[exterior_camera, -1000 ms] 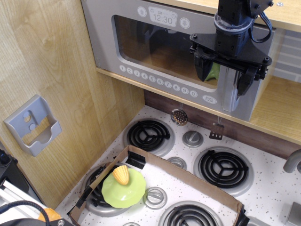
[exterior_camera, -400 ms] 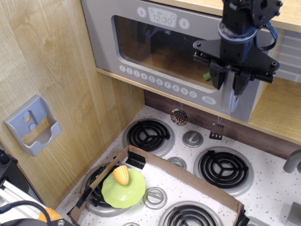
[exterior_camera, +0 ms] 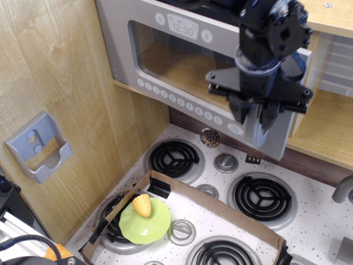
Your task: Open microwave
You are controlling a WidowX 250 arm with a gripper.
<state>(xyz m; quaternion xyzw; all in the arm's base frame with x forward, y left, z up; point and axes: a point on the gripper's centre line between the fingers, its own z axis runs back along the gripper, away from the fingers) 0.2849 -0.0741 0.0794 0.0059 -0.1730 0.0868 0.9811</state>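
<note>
The black robot arm comes down from the top right. Its fingers (exterior_camera: 255,117) point down and pinch the silver handle (exterior_camera: 259,124) on the right end of the microwave door. The microwave (exterior_camera: 176,61) sits on a wood shelf above the back of the worktop (exterior_camera: 314,215). It is long from left to right. Its door hangs a little way out on the right side, and the handle stands up and down. A green plate (exterior_camera: 144,221) with yellow corn (exterior_camera: 142,205) sits near the front left corner.
</note>
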